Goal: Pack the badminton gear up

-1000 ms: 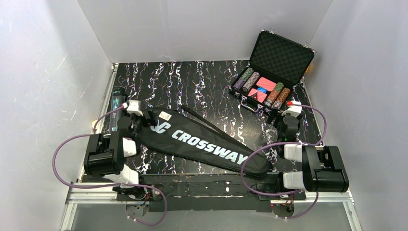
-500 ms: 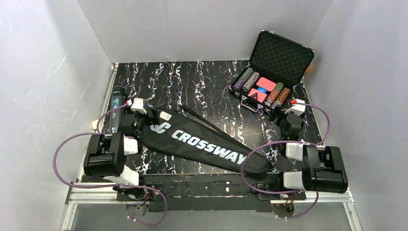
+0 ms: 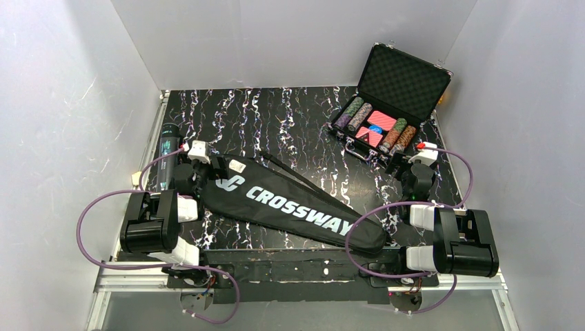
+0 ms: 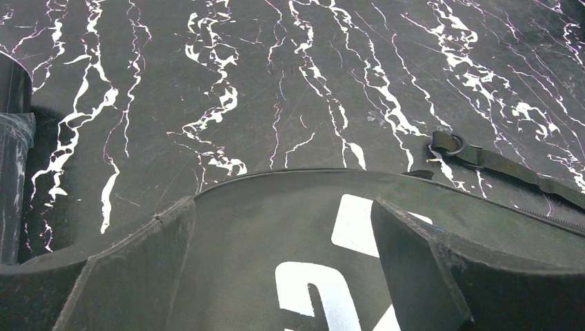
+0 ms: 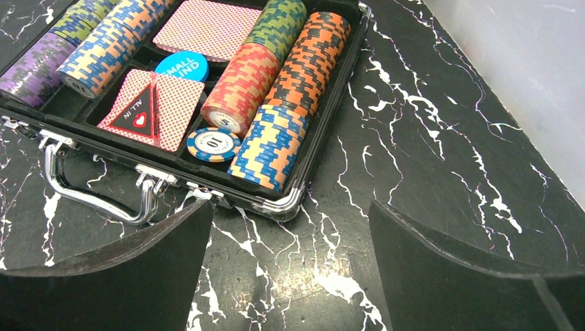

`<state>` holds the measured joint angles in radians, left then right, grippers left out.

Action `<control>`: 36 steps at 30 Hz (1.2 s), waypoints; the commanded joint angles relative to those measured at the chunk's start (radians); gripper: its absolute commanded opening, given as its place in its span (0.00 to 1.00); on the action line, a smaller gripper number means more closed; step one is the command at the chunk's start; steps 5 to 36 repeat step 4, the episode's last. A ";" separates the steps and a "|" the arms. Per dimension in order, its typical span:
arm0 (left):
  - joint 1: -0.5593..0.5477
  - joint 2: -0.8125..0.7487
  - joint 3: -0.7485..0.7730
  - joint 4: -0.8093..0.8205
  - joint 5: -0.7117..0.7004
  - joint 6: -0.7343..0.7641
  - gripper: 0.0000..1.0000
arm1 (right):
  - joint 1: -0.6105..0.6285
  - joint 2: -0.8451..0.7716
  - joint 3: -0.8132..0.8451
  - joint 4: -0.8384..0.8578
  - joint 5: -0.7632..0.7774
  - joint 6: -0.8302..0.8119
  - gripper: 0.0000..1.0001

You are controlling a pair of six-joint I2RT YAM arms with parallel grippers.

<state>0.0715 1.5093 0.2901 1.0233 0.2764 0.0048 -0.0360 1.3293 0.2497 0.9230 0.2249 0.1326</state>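
Note:
The long black "CROSSWAY" racket bag (image 3: 296, 207) lies slantwise across the table, wide end at the left, narrow end near the right arm's base. My left gripper (image 3: 210, 167) hovers open over that wide end. In the left wrist view the bag (image 4: 227, 262) with its white logo fills the space under the left gripper (image 4: 281, 207), with nothing pinched. A dark tube (image 3: 167, 155) lies along the left wall and also shows as the tube (image 4: 14, 152). My right gripper (image 3: 408, 167) stands open over bare tabletop, and the right gripper (image 5: 290, 207) sits just short of the chip case's corner.
An open black hard case (image 3: 403, 79) with coloured poker chips stands at the back right; the case rim (image 5: 276, 200) and its chrome handle (image 5: 96, 200) lie close ahead of the right fingers. A bag strap with a ring (image 4: 448, 145) trails on the marbled table (image 3: 276, 117). Grey walls enclose the table.
The left gripper has shifted a little to the right over the bag's wide end, then held still. The right gripper nudged slightly. The bag, tube and case have not moved.

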 commanded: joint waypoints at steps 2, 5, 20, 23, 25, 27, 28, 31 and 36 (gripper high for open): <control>0.002 -0.018 0.008 -0.012 -0.014 0.015 0.99 | 0.000 -0.018 -0.004 0.062 -0.002 -0.002 0.91; 0.002 -0.023 -0.002 0.002 -0.013 0.010 0.99 | -0.001 -0.017 -0.003 0.062 -0.002 -0.001 0.91; 0.002 -0.023 -0.002 0.002 -0.013 0.010 0.99 | -0.001 -0.017 -0.003 0.062 -0.002 -0.001 0.91; 0.002 -0.023 -0.002 0.002 -0.013 0.010 0.99 | -0.001 -0.017 -0.003 0.062 -0.002 -0.001 0.91; 0.002 -0.023 -0.002 0.002 -0.013 0.010 0.99 | -0.001 -0.017 -0.003 0.062 -0.002 -0.001 0.91; 0.002 -0.023 -0.002 0.002 -0.013 0.010 0.99 | -0.001 -0.017 -0.003 0.062 -0.002 -0.001 0.91; 0.002 -0.023 -0.002 0.002 -0.013 0.010 0.99 | -0.001 -0.017 -0.003 0.062 -0.002 -0.001 0.91; 0.002 -0.023 -0.002 0.002 -0.013 0.010 0.99 | -0.001 -0.017 -0.003 0.062 -0.002 -0.001 0.91; 0.002 -0.023 -0.002 0.002 -0.013 0.010 0.99 | -0.001 -0.017 -0.003 0.062 -0.002 -0.001 0.91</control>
